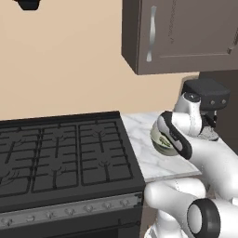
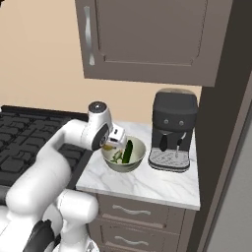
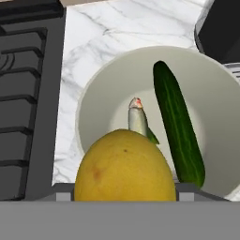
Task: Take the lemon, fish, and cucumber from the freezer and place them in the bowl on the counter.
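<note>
The counter, a white grey-veined marble top over grey-brown drawers, carries two things directly. The bowl stands on its left part, near the black gas stove that adjoins the marble on the left. The black coffee machine stands just right of the bowl, close beside it and set farther back towards the wall.

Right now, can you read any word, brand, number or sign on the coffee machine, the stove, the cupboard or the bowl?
None: no readable text in any view.
Coffee machine: two small round buttons, no lettering.
Stove: knobs along the front, too small to show any marks.
Wall cupboard: plain door, silver handle.
Bowl, cucumber, lemon: no labels.
</note>
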Robot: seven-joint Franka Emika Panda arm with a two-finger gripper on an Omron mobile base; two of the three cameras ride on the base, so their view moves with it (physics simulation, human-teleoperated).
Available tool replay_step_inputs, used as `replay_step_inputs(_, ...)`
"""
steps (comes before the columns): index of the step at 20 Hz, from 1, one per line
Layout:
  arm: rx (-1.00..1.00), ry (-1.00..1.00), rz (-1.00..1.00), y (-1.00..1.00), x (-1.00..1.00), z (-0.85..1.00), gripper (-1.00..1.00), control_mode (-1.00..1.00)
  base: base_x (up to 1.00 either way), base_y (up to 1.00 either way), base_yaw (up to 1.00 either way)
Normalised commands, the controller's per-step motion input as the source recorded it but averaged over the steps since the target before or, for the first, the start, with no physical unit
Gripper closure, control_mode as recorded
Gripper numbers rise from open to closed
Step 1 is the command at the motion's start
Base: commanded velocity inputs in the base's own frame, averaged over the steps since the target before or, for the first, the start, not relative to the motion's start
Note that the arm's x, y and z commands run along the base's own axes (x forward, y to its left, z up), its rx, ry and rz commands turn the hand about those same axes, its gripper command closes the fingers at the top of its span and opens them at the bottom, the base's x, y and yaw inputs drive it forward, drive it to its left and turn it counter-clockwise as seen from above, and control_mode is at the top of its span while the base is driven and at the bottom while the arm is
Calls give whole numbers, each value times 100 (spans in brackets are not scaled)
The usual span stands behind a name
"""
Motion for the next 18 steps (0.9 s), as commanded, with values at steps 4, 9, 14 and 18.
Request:
replay_step_inputs(4, 0, 3, 0, 0, 14, -38, 100, -100, 0, 0, 0)
replay_step_inputs(9, 0, 2, 0, 0, 12, -33, 100, -100, 0, 0, 0)
replay_step_inputs(14, 1, 0, 0, -3, 38, 0, 100, -100, 0, 0, 0)
replay_step_inputs(18, 0, 0, 0, -1, 29, -17, 100, -100, 0, 0, 0)
